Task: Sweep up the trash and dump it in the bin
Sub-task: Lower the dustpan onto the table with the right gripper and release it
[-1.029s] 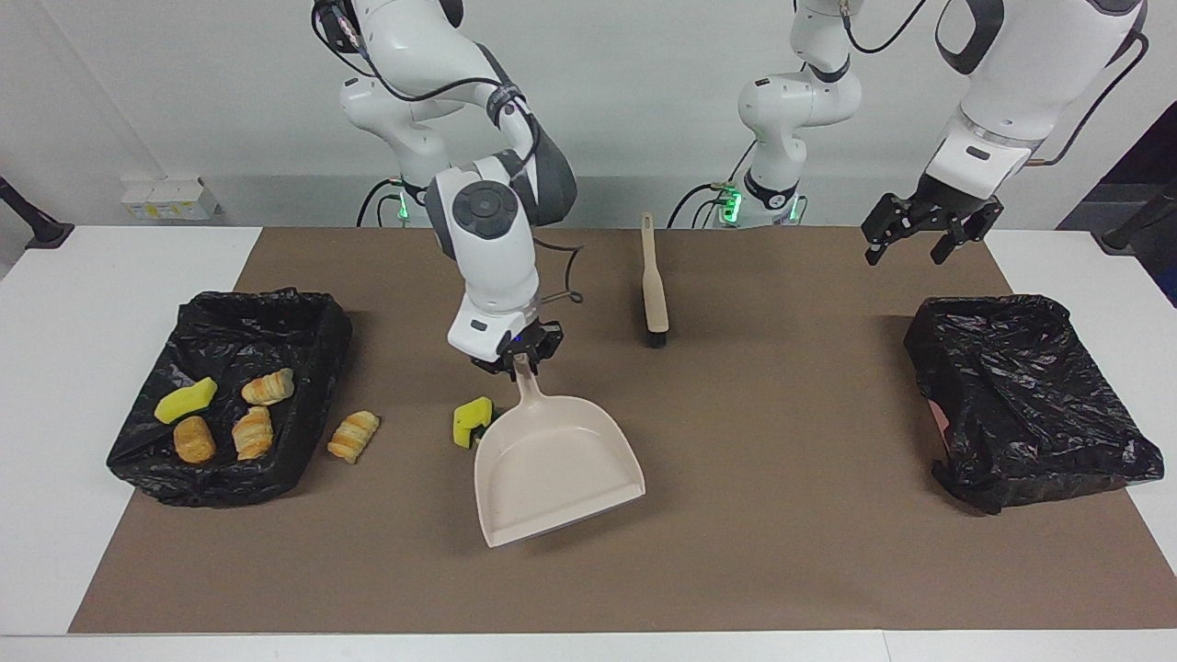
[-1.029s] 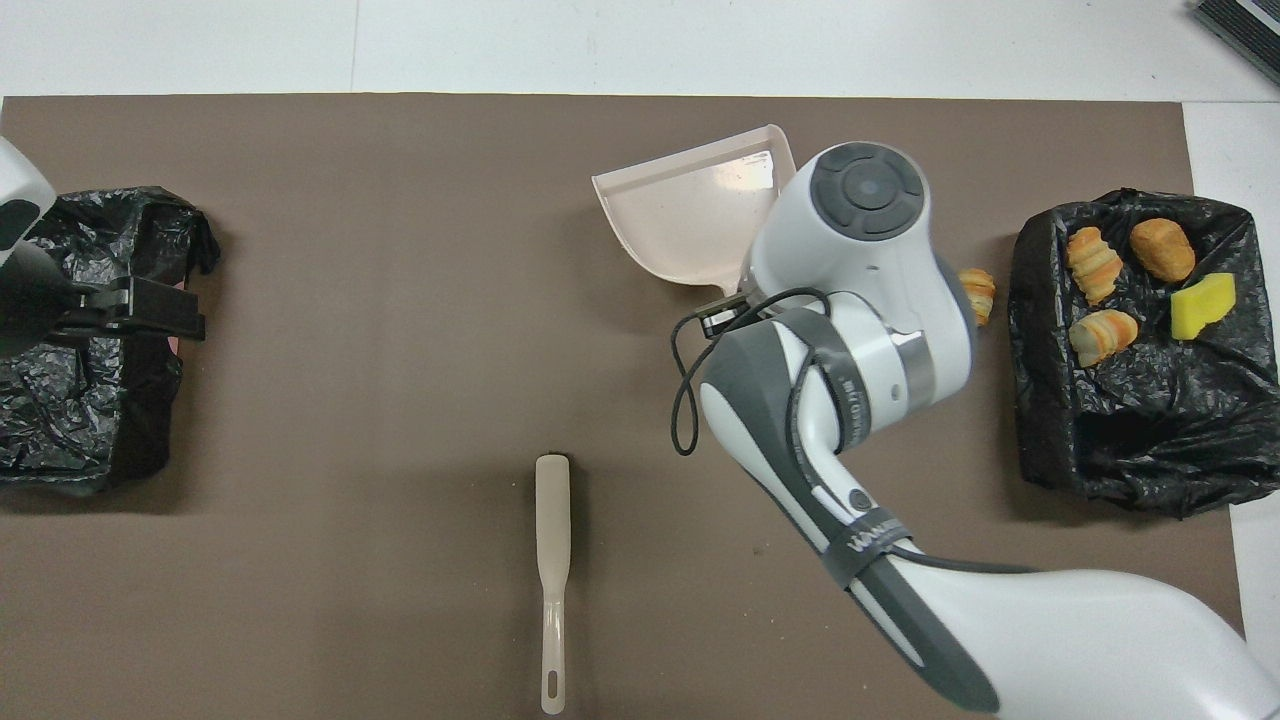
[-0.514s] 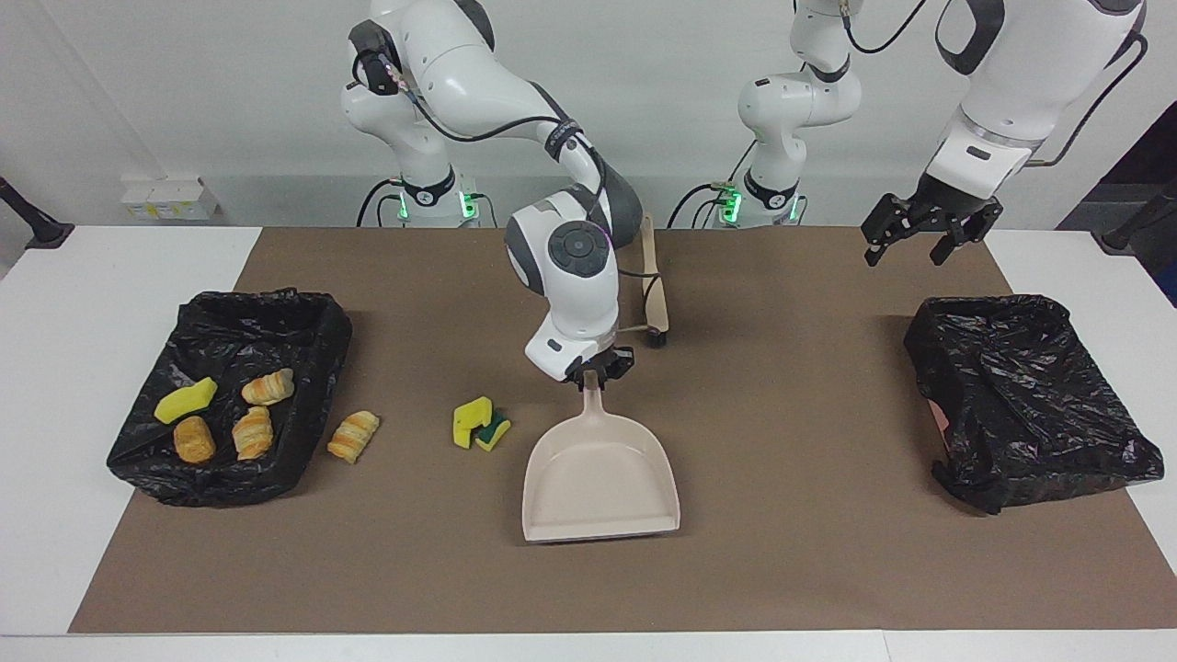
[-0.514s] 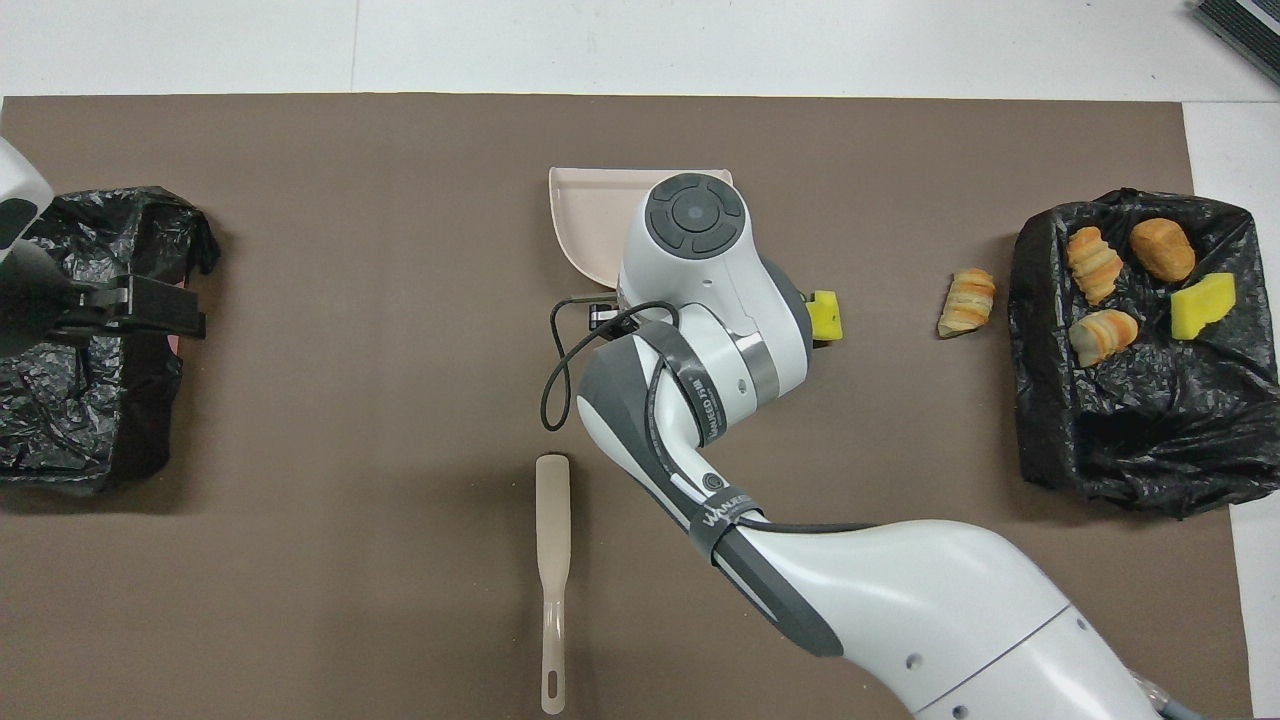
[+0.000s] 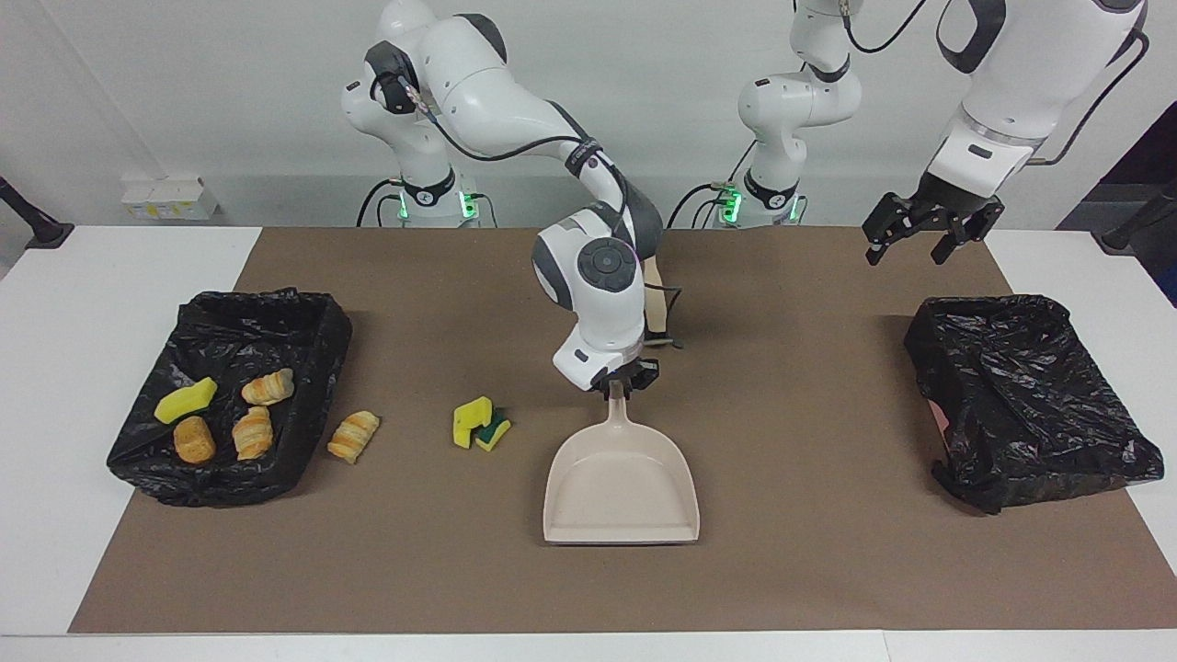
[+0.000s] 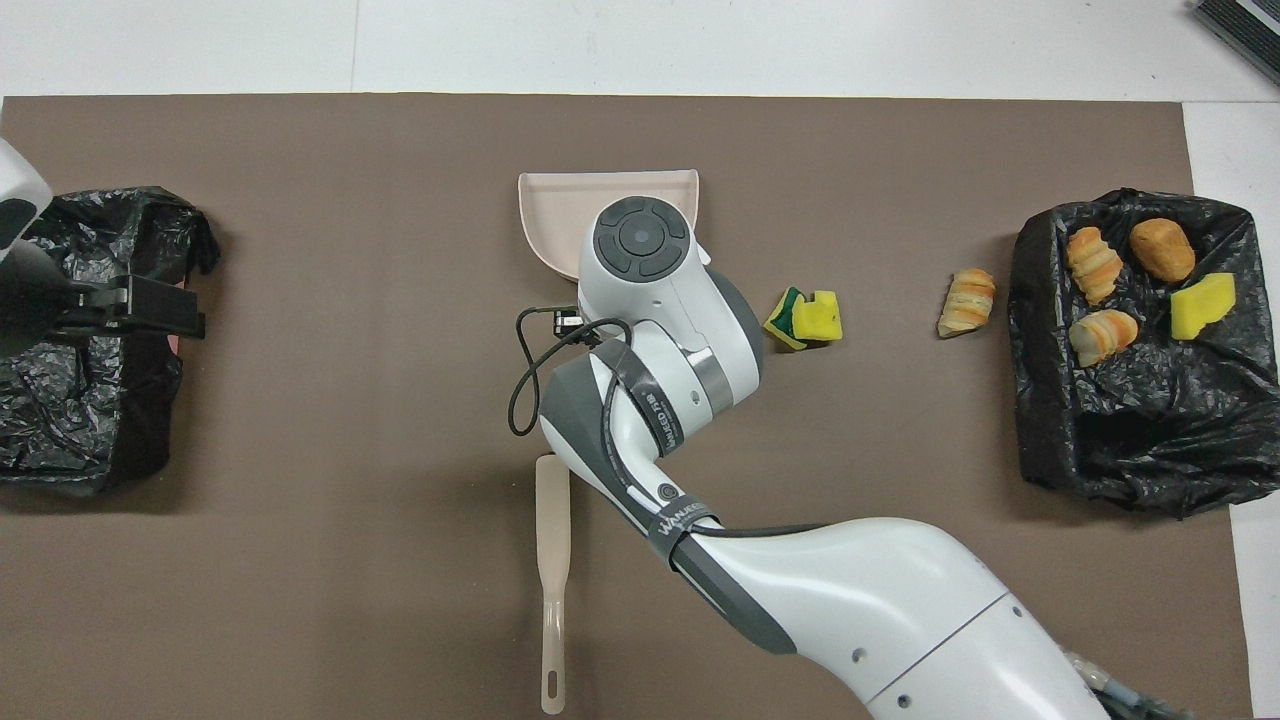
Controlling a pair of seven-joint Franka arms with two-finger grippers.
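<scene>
The right pincer sits at the tip of the dustpan handle; whether it grips the handle or has begun to let go cannot be told. Within the last second the right arm has carried the dustpan away from the yellow-and-green sponge toward the middle of the counter and set it flat, mouth facing away from the robots. This suggests the dustpan is being parked, possibly so the brush, lying nearer the robots, can be taken up. Trash status: the sponge and one croissant remain on the mat beside the bin at the right arm's end; that bin holds two croissants, a bread piece and a yellow sponge chunk. The left pincer waits open above the second bin
</scene>
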